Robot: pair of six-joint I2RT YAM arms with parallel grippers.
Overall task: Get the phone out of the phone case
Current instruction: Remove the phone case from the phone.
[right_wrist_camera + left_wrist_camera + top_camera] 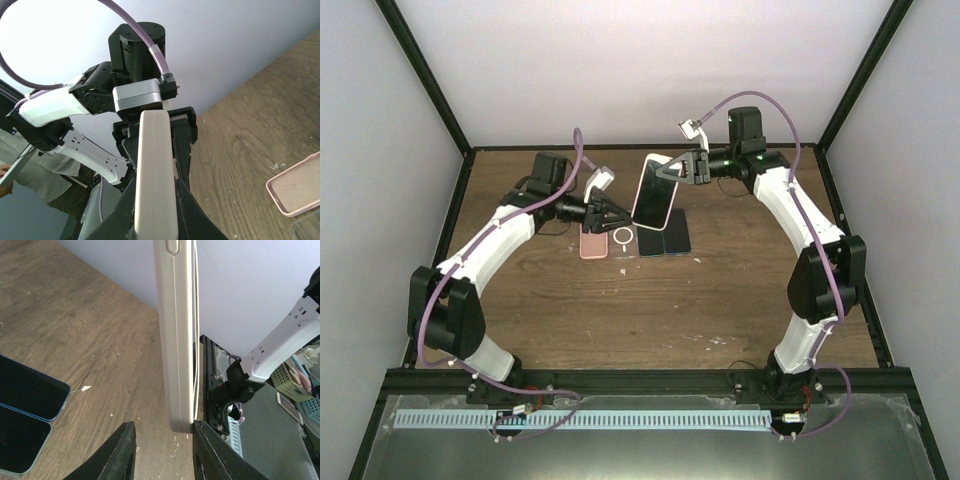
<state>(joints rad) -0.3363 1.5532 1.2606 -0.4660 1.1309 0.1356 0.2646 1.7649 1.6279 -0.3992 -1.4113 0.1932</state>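
The phone in its pale case (655,190) is held up off the table, tilted, by my right gripper (672,172), which is shut on its upper edge. In the right wrist view the case's narrow edge (155,175) runs between the fingers of my right gripper (155,205). My left gripper (618,214) is open at the phone's lower left corner. In the left wrist view the case edge (175,335) stands upright. Its bottom corner sits between the fingers of my left gripper (164,450), touching the right finger (212,452); the left finger (117,455) is apart from it.
On the wooden table (740,290) under the phone lie a pink case (592,243), a clear case with a ring (623,238) and two dark phones (665,240). The dark phones (30,390) and the pink case (295,187) also show in the wrist views.
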